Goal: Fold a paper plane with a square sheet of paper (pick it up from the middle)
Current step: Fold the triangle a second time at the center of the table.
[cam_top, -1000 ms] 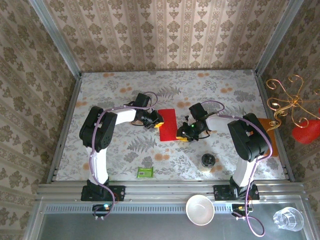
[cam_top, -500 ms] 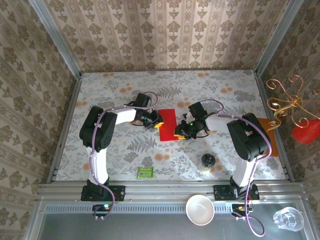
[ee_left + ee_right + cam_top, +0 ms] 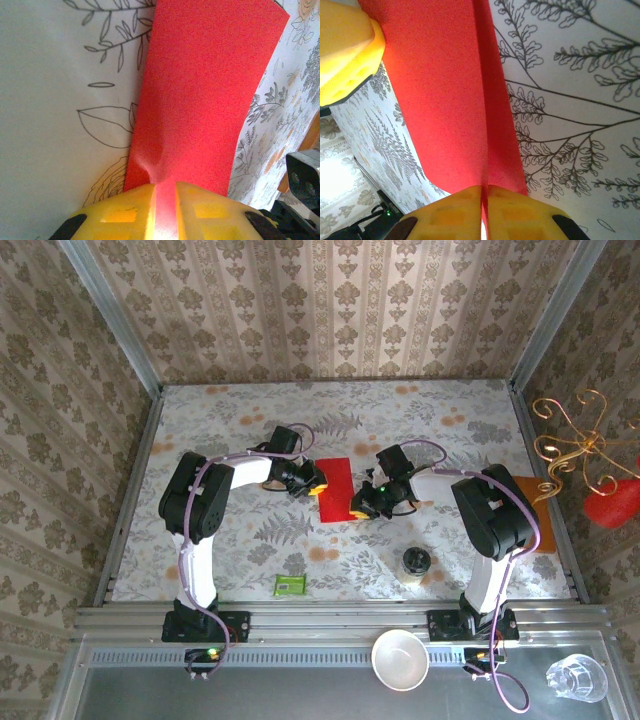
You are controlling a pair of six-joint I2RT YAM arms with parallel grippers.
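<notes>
The square sheet of paper (image 3: 336, 486) is bright red and lies mid-table between both arms, bowed and partly lifted. My left gripper (image 3: 315, 483) is part open at its left edge; in the left wrist view the yellow fingers (image 3: 120, 212) stand apart over the puckered sheet (image 3: 205, 85). My right gripper (image 3: 362, 505) is shut on the right edge. In the right wrist view the gripper (image 3: 484, 207) clamps a raised ridge of the sheet (image 3: 445, 100), with the left gripper's yellow finger (image 3: 345, 50) across from it. The paper plane is out of view.
A small green packet (image 3: 290, 585) and a little jar (image 3: 416, 563) sit near the front edge. An orange pad (image 3: 537, 498) lies at the right, behind my right arm. A white bowl (image 3: 400, 658) and a glass (image 3: 577, 677) rest on the front ledge.
My right gripper has slid slightly left and shut on the sheet's right edge, raising a ridge. The left gripper has stayed part open and in place.
</notes>
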